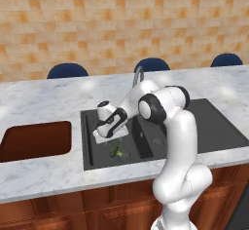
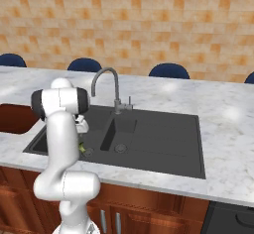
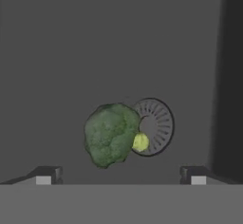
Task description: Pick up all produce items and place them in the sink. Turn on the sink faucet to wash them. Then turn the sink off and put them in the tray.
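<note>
A green lumpy produce item (image 3: 110, 134) with a pale yellow bit lies on the floor of the dark sink (image 3: 71, 52), against the round drain (image 3: 159, 123). It lies in the sink's (image 1: 214, 131) left basin, where it shows as a small green produce item (image 1: 116, 151). My gripper (image 3: 121, 175) hangs open just above it, one fingertip (image 3: 45, 176) at each side, nothing between them. In the left base view the gripper (image 1: 111, 139) points down into that basin. The grey gooseneck faucet (image 2: 106, 77) stands behind the sink (image 2: 163, 139). The reddish-brown tray (image 1: 34, 141) is set in the counter to the left.
The white marble counter (image 1: 48, 97) surrounds the sink, with dark blue chair backs (image 1: 67, 70) beyond its far edge and a tiled wall behind. My own arm (image 2: 62, 129) stands over the sink's left end in the right base view.
</note>
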Available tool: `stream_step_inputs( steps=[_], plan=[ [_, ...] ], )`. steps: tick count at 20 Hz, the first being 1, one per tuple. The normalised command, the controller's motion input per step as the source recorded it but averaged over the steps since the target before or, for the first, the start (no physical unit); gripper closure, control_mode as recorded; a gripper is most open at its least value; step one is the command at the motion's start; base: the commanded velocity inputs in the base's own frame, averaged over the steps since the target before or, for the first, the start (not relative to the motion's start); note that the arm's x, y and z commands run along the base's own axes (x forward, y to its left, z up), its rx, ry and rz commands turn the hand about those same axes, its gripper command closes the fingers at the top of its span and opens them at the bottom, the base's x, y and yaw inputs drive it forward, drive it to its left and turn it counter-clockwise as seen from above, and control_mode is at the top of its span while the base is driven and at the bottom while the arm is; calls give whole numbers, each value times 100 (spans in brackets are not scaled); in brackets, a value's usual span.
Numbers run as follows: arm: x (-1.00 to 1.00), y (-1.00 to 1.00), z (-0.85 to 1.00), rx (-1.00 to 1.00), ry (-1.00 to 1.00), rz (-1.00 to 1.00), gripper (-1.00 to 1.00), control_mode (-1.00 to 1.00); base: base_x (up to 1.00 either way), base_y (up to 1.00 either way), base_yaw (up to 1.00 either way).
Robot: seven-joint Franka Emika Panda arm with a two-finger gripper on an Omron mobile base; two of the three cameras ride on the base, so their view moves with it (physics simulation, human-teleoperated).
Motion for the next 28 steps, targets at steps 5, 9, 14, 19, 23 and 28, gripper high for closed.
stream_step_inputs(
  steps=[5, 9, 14, 19, 23, 28],
  plan=[
    [-14, 0, 57, 0, -5, 0, -100, -100, 0, 0, 0],
    [-12, 0, 66, 0, 0, 0, -100, -100, 0, 0, 0],
    [-4, 1, 76, 0, 0, 0, -100, -100, 0, 0, 0],
    [-11, 1, 66, 0, 0, 0, -100, -100, 0, 0, 0],
    [-25, 0, 45, 0, 0, 0, -100, -100, 0, 0, 0],
    [-35, 0, 34, 0, -3, 0, -100, -100, 0, 0, 0]
  ],
)
